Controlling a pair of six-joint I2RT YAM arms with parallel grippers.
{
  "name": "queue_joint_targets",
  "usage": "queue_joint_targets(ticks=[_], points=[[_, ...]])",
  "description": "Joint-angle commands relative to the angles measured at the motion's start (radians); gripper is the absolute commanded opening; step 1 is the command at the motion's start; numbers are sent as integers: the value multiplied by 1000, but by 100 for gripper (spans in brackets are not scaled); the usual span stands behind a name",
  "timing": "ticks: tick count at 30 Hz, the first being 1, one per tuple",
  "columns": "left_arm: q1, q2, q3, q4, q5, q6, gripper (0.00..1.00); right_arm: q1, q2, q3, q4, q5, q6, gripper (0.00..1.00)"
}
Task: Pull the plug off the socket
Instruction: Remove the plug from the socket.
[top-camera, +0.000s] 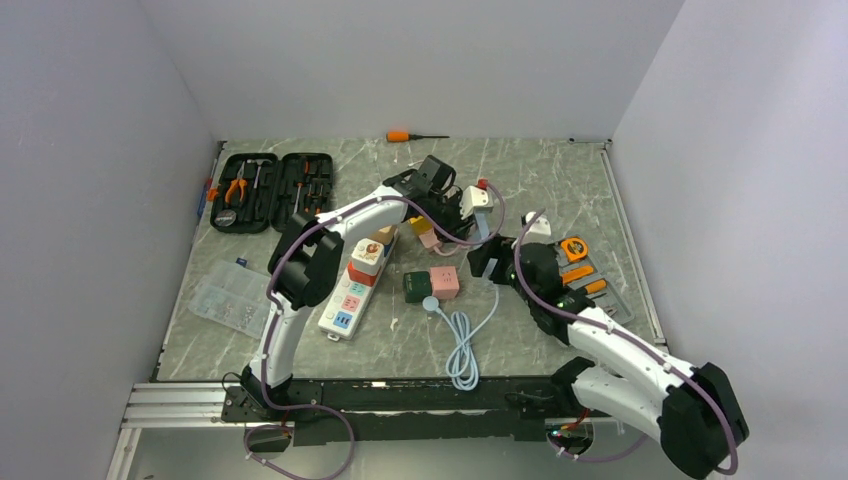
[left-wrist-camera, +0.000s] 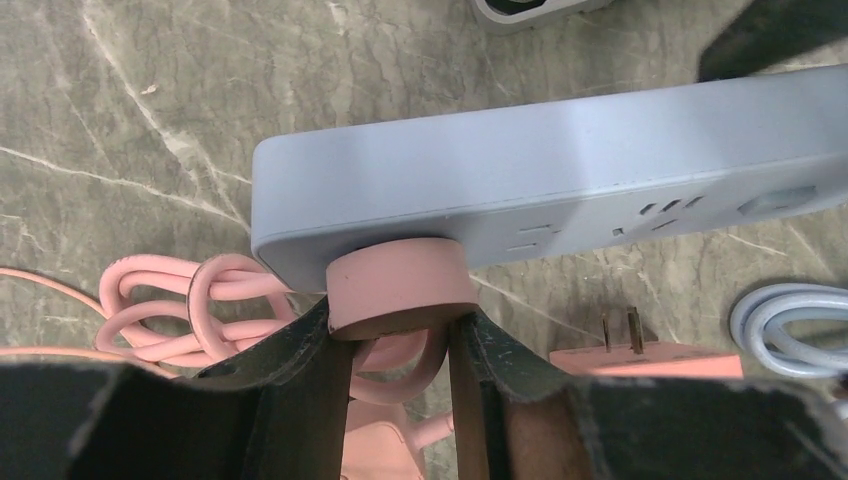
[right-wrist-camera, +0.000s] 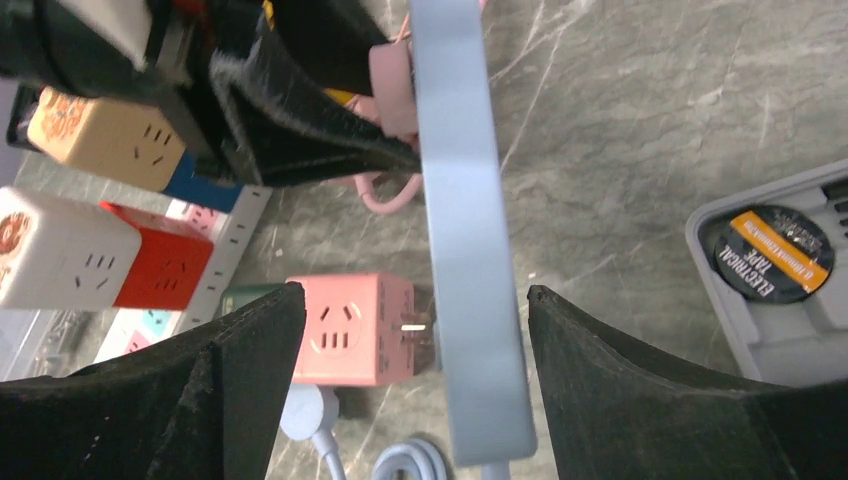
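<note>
One grey marbled bench, white walls around; nearer, right claw spread wide astride pale-blue socket strip, not touching; farther, left arm arched, left claw clamped on pink plug seated in strip.

Pale walls are enclosing a grey-green marbled table on three sides, and soft light, seemingly from above, is falling evenly.

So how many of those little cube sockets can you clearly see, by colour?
Cream plastic cube socket: 1
White plastic cube socket: 1
Red plastic cube socket: 1
Pink plastic cube socket: 1
Dark green plastic cube socket: 1
Total: 5
Half-hidden blue piece, yellow piece: not counted.
</note>
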Motion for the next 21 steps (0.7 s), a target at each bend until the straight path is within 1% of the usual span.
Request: queue_joint_targets(ticks=[1, 4, 7, 11, 14, 17, 19, 21], points=[[12, -103, 31, 15, 5, 36, 0, -95, 80, 88, 38, -131, -32, 83], [13, -119, 32, -13, 18, 60, 0, -144, 122, 94, 82, -224, -57, 82], [14, -132, 37, -36, 36, 79, 0, -163, 171, 103, 132, -323, -72, 81], [13, -134, 55, -47, 53, 70, 0, -166, 241, 135, 169, -391, -90, 78], [11, -135, 67, -49, 65, 68, 0, -167, 287, 159, 189, -414, -97, 74], [11, -140, 75, -54, 79, 58, 0, -166, 323, 184, 188, -400, -99, 66], [11, -146, 71, -56, 89, 52, 0, -166, 348, 195, 196, -401, -99, 55], [11, -152, 61, -57, 98, 50, 0, -167, 369, 205, 194, -392, -96, 40]])
